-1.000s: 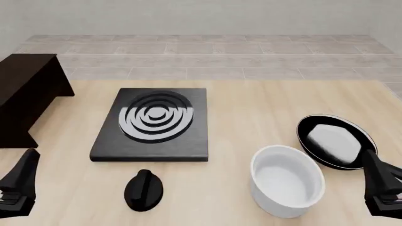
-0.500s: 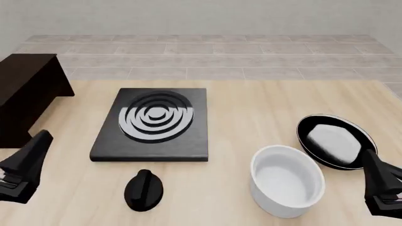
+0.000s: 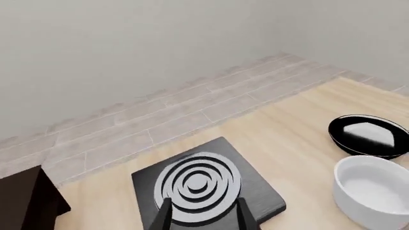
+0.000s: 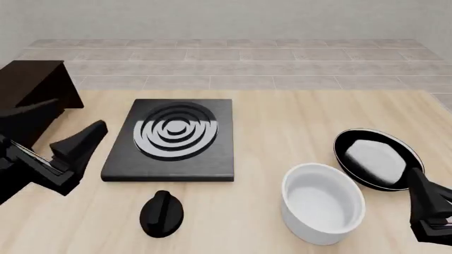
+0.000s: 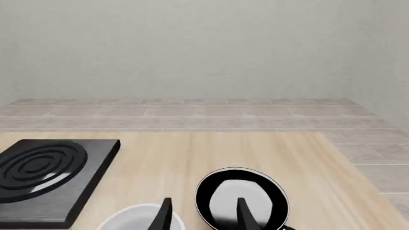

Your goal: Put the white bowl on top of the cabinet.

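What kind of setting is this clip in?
Likely a simulated kitchen-style tabletop: a stove plate, a frying pan and a white bowl sit on a wooden table, with a tiled floor beyond.

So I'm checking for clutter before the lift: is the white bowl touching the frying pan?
Cannot tell. In the front view the white bowl overlaps the frying pan.

Your white bowl [image 4: 323,210] sits upright on the counter [image 4: 282,116] at the near right, just beside the frying pan [image 4: 378,159] behind it to the right. The cabinet [image 4: 32,106] stands at the far left edge, well apart from the bowl. Between them lies the stove plate [image 4: 173,140], with a black knob [image 4: 162,213] near its front edge. Your left claw [image 4: 71,153] hangs just left of the plate, fingers spread. Your right claw [image 4: 431,211] shows at the lower right corner.
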Controlling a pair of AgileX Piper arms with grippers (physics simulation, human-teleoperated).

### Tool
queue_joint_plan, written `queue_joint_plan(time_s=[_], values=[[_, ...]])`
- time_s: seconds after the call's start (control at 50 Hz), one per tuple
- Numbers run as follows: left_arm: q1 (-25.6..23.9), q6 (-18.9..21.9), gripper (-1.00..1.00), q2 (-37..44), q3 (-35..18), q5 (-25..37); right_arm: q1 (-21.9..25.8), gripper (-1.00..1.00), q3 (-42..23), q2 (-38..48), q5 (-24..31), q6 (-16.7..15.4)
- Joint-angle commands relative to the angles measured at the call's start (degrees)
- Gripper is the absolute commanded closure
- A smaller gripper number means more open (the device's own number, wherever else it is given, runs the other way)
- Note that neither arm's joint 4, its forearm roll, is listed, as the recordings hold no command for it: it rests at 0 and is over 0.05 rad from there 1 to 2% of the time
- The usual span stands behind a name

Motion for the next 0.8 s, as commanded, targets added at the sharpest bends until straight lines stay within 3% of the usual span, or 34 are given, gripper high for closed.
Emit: queue_joint_plan(time_s=[0.02,0.18,0.46,0.56,0.58,0.66,0.72,0.8], values=[[-5.9,1.7,-1.00,7.8,-4.9,0.0,0.0,-1.00,0.1,0.2,-0.2,0.0],[-12.5,2.9,-1.00,15.3,-9.0,0.7,0.0,-1.00,0.1,0.1,-0.2,0.0],[-16.2,1.4,-1.00,24.7,-13.9,0.9,0.0,-1.00,0.1,0.2,-0.2,0.0],[-18.7,5.5,-1.00,27.9,-15.7,-0.1,0.0,-1.00,0.1,0.2,-0.2,0.0],[-19.0,4.5,-1.00,28.6,-17.0,0.5,0.0,-1.00,0.1,0.2,-0.2,0.0],[-20.2,6.4,-1.00,31.6,-19.0,0.0,0.0,-1.00,0.0,0.1,-0.2,0.0],[-22.1,3.2,-1.00,36.5,-22.8,1.0,0.0,-1.00,0.1,0.1,-0.2,0.0],[-22.8,1.9,-1.00,38.7,-24.2,1.4,0.0,-1.00,0.1,0.1,-0.2,0.0]])
